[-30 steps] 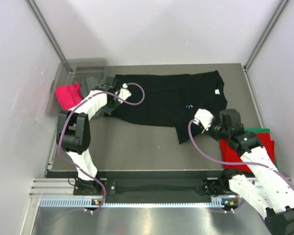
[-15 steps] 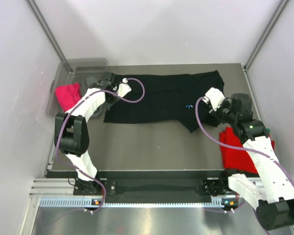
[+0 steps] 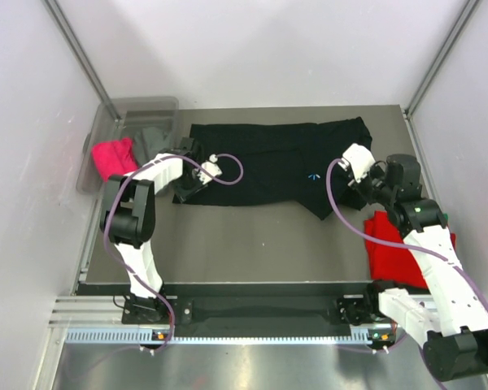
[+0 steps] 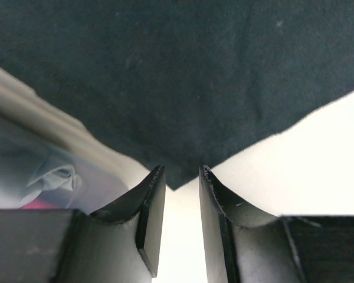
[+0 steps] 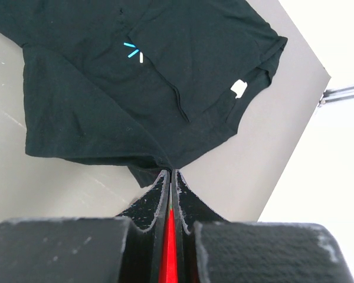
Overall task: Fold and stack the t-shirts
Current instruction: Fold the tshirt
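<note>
Nearest me, right of the black t-shirt (image 3: 268, 162), a red t-shirt (image 3: 390, 248) lies flat, seemingly the stack's start. The right gripper (image 5: 171, 172), pressed together, pinches the black t-shirt's right edge, probably to draw a fold. At its left corner the left gripper (image 4: 182, 177) stands spread, empty. Beyond that corner, a pink t-shirt (image 3: 112, 157) and a grey t-shirt (image 3: 150, 140) wait in a tub (image 3: 114, 114).

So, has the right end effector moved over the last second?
Yes. The right end effector has moved toward the far edge of the table, pulling a corner of the black t-shirt along.
</note>
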